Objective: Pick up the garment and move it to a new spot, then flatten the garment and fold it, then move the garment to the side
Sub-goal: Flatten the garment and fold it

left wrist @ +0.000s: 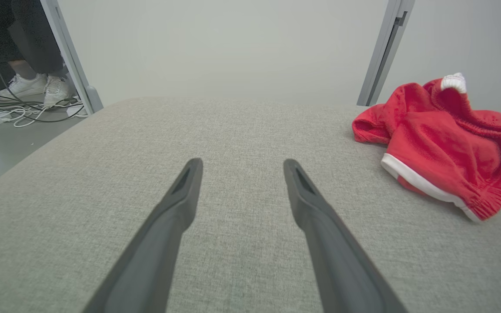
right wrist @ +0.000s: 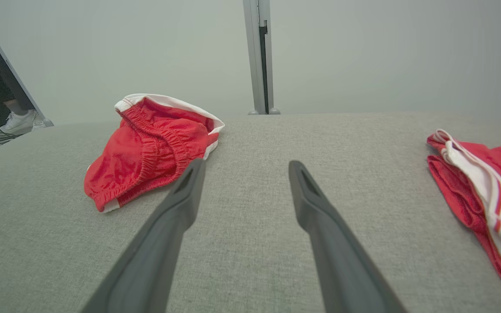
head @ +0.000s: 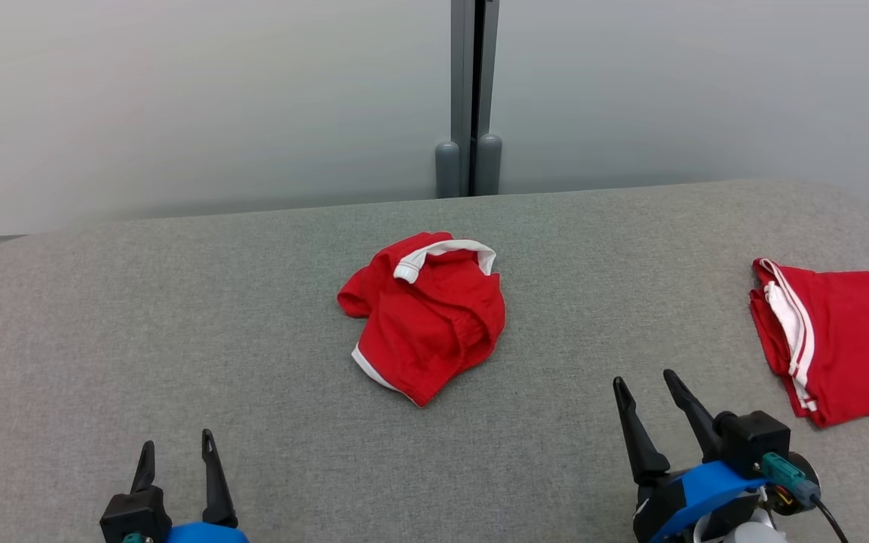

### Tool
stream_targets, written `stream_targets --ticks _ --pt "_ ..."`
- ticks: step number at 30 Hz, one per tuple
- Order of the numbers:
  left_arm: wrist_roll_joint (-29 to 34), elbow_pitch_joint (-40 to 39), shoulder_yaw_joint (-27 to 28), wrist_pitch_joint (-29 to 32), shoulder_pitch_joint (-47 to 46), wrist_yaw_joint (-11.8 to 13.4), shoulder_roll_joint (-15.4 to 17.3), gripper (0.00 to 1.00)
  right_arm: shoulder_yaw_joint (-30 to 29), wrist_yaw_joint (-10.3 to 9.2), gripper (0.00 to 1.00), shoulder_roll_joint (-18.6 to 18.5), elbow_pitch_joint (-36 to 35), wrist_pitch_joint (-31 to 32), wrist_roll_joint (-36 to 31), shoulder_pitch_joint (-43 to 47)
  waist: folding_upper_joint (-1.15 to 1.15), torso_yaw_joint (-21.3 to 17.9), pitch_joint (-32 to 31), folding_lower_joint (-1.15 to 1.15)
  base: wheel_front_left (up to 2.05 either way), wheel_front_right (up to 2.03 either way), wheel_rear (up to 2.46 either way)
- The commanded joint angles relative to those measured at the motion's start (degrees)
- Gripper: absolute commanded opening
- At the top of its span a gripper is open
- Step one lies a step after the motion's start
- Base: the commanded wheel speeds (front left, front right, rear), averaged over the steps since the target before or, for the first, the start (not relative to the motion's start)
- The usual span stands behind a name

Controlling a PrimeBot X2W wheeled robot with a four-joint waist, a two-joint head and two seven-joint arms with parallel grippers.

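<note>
Left pincer spread wide, empty, low over the grey fabric-covered table. Centre table: the crumpled red cloth garment with white trim, lying free. Right pincer spread too, empty. Far right, a folded red garment with white stripes.

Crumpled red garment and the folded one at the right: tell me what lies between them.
Bare grey surface separates the crumpled garment from the folded garment, plain in the head view.
</note>
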Motion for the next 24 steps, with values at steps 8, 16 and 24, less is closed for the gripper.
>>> stream_targets --ticks 8,16,24 --pt "-0.1 0.2 -2.4 -0.1 -2.0 -0.9 -0.2 1.0 3.7 0.0 1.0 -0.1 2.0 -0.1 1.7 -0.7 0.0 4.3 2.6 0.0 0.0 0.0 0.0" --pt "-1.1 0.8 -6.2 -0.1 -3.7 -1.1 -0.3 1.0 7.1 0.0 1.0 -0.2 5.3 -0.1 2.5 -4.8 0.0 12.8 6.2 0.0 0.0 0.0 0.0" --pt "-2.5 0.3 -7.5 -0.1 -3.8 -0.4 -0.3 1.0 9.4 0.0 1.0 -0.2 10.0 -0.1 3.3 -7.0 0.0 18.5 8.5 0.0 0.0 0.0 0.0"
